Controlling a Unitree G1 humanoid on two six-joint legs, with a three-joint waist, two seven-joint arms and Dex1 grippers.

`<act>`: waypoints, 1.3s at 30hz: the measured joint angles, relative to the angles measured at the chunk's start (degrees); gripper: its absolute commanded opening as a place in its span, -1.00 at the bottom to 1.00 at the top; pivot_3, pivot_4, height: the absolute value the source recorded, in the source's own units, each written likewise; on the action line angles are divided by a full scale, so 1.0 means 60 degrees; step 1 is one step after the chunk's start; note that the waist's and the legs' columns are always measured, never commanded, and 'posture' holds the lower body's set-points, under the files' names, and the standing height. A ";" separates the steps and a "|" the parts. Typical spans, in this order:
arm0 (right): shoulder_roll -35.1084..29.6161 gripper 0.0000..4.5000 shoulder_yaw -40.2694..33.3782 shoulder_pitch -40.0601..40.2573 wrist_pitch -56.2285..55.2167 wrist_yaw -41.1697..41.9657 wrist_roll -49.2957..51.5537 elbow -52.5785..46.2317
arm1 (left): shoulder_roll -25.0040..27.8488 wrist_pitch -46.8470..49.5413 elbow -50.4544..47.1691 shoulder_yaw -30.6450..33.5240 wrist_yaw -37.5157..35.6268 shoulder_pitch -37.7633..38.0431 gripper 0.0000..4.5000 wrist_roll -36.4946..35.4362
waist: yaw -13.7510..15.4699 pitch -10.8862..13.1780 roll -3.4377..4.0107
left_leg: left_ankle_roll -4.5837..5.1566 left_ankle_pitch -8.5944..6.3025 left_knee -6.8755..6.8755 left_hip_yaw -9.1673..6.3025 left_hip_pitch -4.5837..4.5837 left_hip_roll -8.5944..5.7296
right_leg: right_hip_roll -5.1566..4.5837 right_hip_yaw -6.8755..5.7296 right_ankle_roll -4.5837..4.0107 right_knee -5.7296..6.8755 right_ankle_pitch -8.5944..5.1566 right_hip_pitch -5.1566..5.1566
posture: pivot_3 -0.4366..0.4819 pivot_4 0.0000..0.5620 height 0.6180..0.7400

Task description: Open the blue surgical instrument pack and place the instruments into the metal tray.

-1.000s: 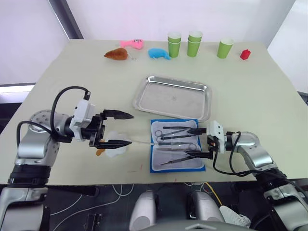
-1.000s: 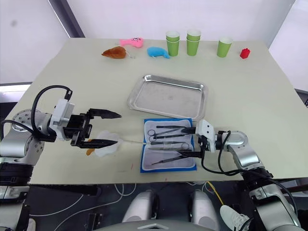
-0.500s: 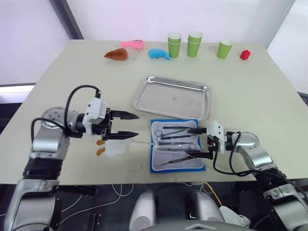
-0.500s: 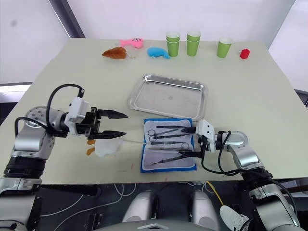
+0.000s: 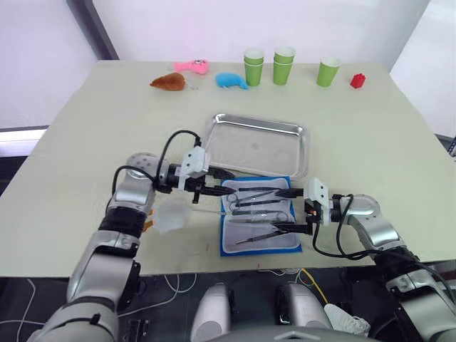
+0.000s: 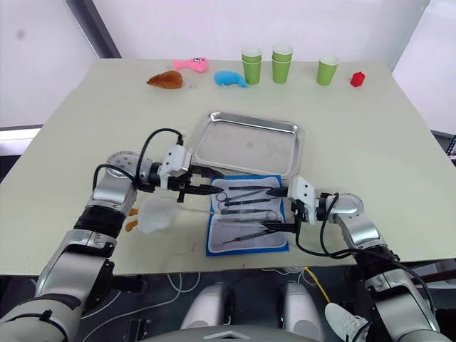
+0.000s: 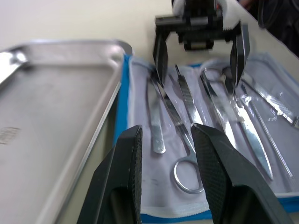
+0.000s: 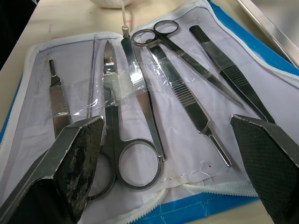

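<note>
Table (image 5: 85, 142): pale, with cups, toys and a small red block along the far edge.

Metal tray (image 5: 258, 146): at table centre, bare inside, no instruments in it yet.

Blue surgical instrument pack (image 5: 259, 224): just near of the tray, almost touching its near rim, already unzipped and lying flat with the pale lining up.

Instruments (image 8: 140, 116): scissors, forceps and slim handles in a row on the lining, held under clear strips — none lifted out.

White cloth-like wad (image 5: 171, 216): on the table left of the pack, with a thin white cord leading towards the pack.

Left gripper (image 5: 214, 187): over the pack's left edge, close to the ring handles; jaws narrowly apart, holding nothing.

Right gripper (image 5: 292, 211): low at the pack's right edge; jaws spread wide across most of the row, holding nothing.

Progress, judged from the layout: opening step complete; transfer step not begun. Remaining work — every instrument to be freed from its strip and placed in the tray. Likely first pick: a ring-handled tool under the left gripper.
</note>
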 measured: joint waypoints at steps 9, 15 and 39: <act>0.0104 1.00 0.0031 0.0049 -0.0100 -0.0115 -0.0001 0.0047 | -0.0505 -0.1184 0.1523 -0.0098 0.0171 -0.0464 -0.21 0.0708 | -0.0103 0.0000 -0.0001 | 0.0000 0.0000 -0.0002 -0.0002 0.0001 0.0000 | 0.0003 0.0007 0.0002 0.0001 0.0002 -0.0001 | -0.05 -0.47 0.99; 0.0103 1.00 0.0025 0.0000 -0.0165 -0.0142 -0.0001 0.0119 | -0.0608 -0.1602 0.2168 -0.0131 0.0226 -0.0628 -0.21 0.0861 | -0.0094 -0.0007 -0.0003 | 0.0000 0.0000 -0.0001 -0.0002 0.0004 0.0000 | 0.0003 0.0010 0.0000 0.0002 0.0001 0.0000 | -0.05 -0.47 0.99; 0.0067 1.00 0.0133 0.0049 0.0326 -0.0218 -0.0104 -0.0144 | -0.0687 -0.1589 0.2212 -0.0086 0.0551 -0.0612 -0.92 0.1059 | -0.0118 -0.0018 -0.0002 | 0.0000 -0.0001 -0.0010 -0.0014 0.0008 0.0004 | 0.0004 0.0011 -0.0012 0.0001 -0.0006 -0.0001 | -0.05 -0.47 0.99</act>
